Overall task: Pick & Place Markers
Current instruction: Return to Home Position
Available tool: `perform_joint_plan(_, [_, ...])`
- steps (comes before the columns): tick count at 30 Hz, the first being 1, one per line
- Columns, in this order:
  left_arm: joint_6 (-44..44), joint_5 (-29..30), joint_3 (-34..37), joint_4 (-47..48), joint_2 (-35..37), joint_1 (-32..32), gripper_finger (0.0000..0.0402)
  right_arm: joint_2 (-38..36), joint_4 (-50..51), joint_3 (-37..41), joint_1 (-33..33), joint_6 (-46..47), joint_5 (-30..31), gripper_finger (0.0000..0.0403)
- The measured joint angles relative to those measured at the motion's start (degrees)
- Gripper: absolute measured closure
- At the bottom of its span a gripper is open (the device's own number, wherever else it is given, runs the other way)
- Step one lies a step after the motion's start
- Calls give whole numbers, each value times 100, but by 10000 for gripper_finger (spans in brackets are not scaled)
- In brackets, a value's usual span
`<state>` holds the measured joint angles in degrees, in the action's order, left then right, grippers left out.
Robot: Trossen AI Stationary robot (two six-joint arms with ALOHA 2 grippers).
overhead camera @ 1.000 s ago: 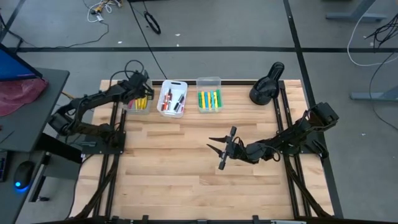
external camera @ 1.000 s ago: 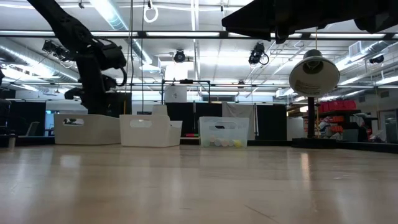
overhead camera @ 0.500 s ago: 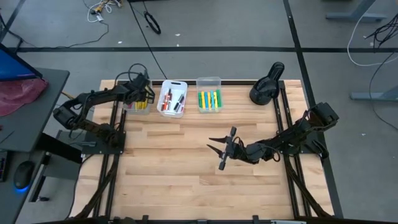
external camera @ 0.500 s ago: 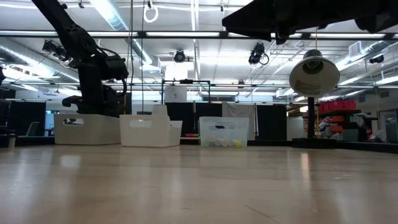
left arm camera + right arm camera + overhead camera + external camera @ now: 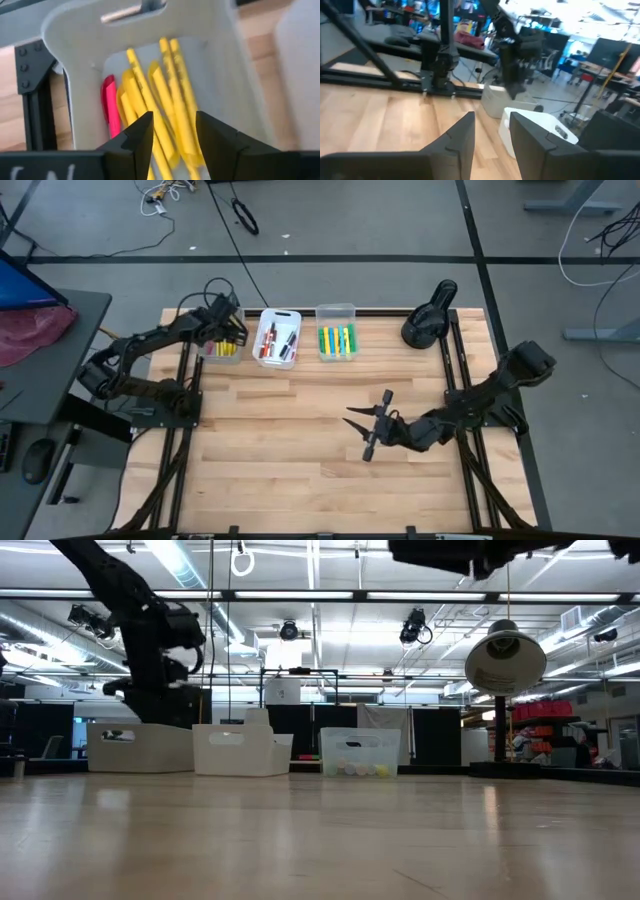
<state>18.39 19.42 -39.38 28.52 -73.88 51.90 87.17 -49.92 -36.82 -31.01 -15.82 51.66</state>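
Note:
Several yellow markers and one pink-red marker lie in the leftmost white bin. My left gripper hangs open and empty just above them, fingers pointing down into the bin; it also shows in the high view. Red and black markers lie in the middle white bin. Green and yellow markers lie in the clear bin. My right gripper hovers open and empty over the bare middle of the table; it also shows in the right wrist view.
The three bins stand in a row along the table's far edge. A black lamp-like object stands at the far right corner. Bare wooden table top spreads between the bins and the near edge.
My left gripper has dipped toward the leftmost bin and risen again over it. My right gripper has gone a little toward the table's right and near edges and stays open.

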Motion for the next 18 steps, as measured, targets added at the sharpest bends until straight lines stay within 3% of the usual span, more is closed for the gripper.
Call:
perform_joint_plan(4, [-14, -382, -339, 349, 390, -98, 246, -688, 1491, 0, -93, 749, -208, 285])
perform_joint_plan(11, [20, -921, -498, -189, 1228, -906, 246, -2092, 4515, 0, 126, 2473, -2613, 316])
perform_joint_plan(14, [40, -923, -498, -556, 1456, -1433, 246, -2639, 5223, 2, 298, 2584, -3258, 338])
perform_joint_plan(18, [33, -929, -496, -1065, 1516, -2176, 246, -3404, 5260, 274, 618, 2355, -4037, 375])
